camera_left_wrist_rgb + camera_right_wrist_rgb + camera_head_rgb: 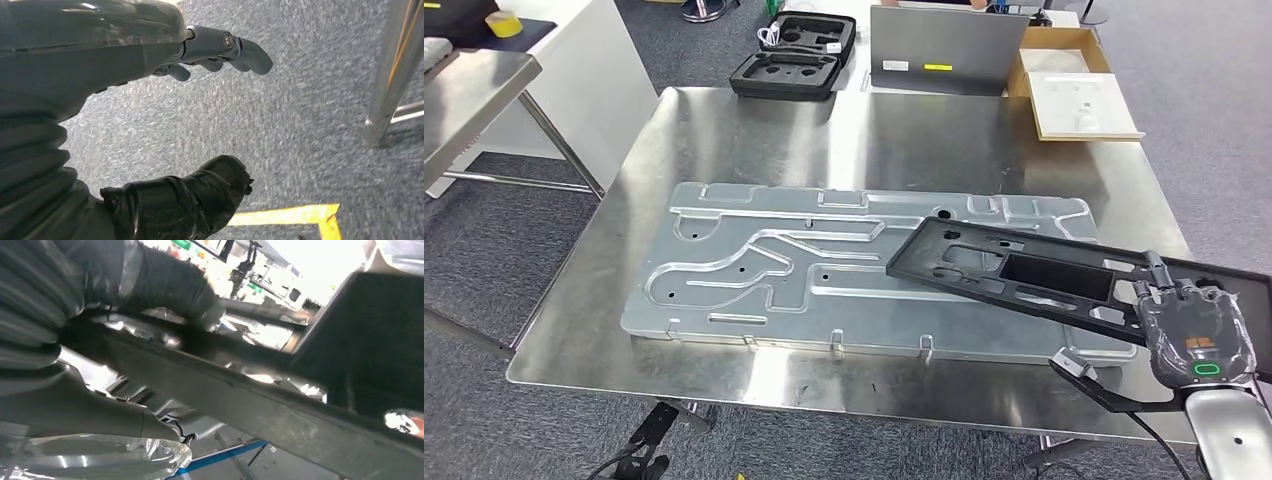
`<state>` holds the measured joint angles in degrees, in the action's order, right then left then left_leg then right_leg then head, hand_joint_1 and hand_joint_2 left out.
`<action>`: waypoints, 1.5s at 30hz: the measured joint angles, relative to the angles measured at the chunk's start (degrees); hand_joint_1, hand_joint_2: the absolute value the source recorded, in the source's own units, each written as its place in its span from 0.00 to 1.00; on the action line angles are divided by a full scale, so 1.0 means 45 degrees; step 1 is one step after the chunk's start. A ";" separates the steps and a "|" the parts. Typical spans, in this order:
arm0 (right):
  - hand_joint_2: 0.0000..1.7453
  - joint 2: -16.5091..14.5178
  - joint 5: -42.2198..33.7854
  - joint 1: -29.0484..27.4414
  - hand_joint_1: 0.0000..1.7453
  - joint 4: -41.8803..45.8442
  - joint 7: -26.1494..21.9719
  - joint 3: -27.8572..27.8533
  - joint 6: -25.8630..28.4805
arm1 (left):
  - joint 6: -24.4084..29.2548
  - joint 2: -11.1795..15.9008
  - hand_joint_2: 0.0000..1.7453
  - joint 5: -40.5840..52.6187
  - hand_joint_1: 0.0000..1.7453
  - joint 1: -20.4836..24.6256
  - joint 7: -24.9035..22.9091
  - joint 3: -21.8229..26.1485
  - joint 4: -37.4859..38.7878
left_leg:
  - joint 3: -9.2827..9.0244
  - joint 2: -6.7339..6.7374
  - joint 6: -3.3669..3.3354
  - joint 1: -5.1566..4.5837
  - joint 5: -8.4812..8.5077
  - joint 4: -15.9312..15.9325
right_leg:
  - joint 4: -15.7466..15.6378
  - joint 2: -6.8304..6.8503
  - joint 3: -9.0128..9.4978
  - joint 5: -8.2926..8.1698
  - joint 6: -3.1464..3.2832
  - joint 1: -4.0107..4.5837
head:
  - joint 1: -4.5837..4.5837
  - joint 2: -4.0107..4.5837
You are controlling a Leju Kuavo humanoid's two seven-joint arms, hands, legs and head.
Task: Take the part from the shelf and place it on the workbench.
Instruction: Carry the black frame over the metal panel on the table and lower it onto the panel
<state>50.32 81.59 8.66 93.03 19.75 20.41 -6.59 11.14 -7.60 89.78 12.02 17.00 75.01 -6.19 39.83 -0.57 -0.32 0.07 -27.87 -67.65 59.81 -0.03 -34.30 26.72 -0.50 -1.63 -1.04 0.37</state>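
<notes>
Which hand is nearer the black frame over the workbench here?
Right. The right hand grips the black frame at its near end above the workbench. The left hand hangs low, open over the carpet, away from the frame.

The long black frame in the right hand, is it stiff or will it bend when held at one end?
The black frame probably is fairly stiff: gripped by the right hand at one end, it looks straight. Its many cut-outs suggest it is light for its size. On the ribbed metal plate beneath, it may rock or slide.
</notes>
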 joint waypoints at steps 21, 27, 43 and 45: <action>0.00 -0.0516 -0.4349 -0.1573 0.00 -0.1096 0.1888 -0.2054 0.1323 | 0.2204 -0.0027 1.00 0.0039 0.00 -0.0140 -0.1147 0.0244 0.0001 | -0.0956 -0.0043 -0.0195 -0.0099 0.0615 0.1885 | -0.0228 -0.0018 0.0096 -0.0211 -0.0163 0.0131 | 0.0076 0.0000; 0.00 -0.0849 -0.5877 -0.1847 0.00 -0.1478 0.2005 -0.2761 0.1603 | 0.2215 -0.0034 1.00 0.0042 0.00 -0.0154 -0.1143 0.0251 0.0005 | -0.0172 0.0030 0.0202 0.0023 -0.1718 -0.1119 | -0.0323 0.0065 -0.0361 -0.0705 0.0120 0.0036 | -0.0039 0.0000; 0.00 -0.1366 -0.7605 -0.2683 0.00 -0.2052 0.2037 -0.4256 0.3882 | 0.2416 -0.0056 1.00 0.0045 0.00 -0.0171 -0.0946 0.0253 0.0005 | -0.1294 0.0122 -0.0680 -0.0072 0.0492 0.2149 | 0.3122 0.0020 -0.1688 0.1160 -0.0647 0.0016 | 0.0094 0.0000; 0.00 -0.1450 -0.7950 -0.2743 0.00 -0.2064 0.2021 -0.4354 0.4228 | 0.2444 -0.0057 1.00 0.0045 0.00 -0.0182 -0.0924 0.0253 0.0005 | -0.0914 0.0118 -0.0658 -0.0109 0.0712 0.2050 | 0.2453 0.0020 -0.0770 0.0654 -0.0569 0.0035 | 0.0092 0.0000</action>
<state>43.80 45.81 -3.68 83.74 28.85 0.82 12.44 22.14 -7.85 89.99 11.20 12.84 76.15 -6.16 35.72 -0.04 -3.28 -0.42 -24.67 -58.43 70.85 0.06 -37.76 29.66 -3.07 -1.47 -0.63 0.37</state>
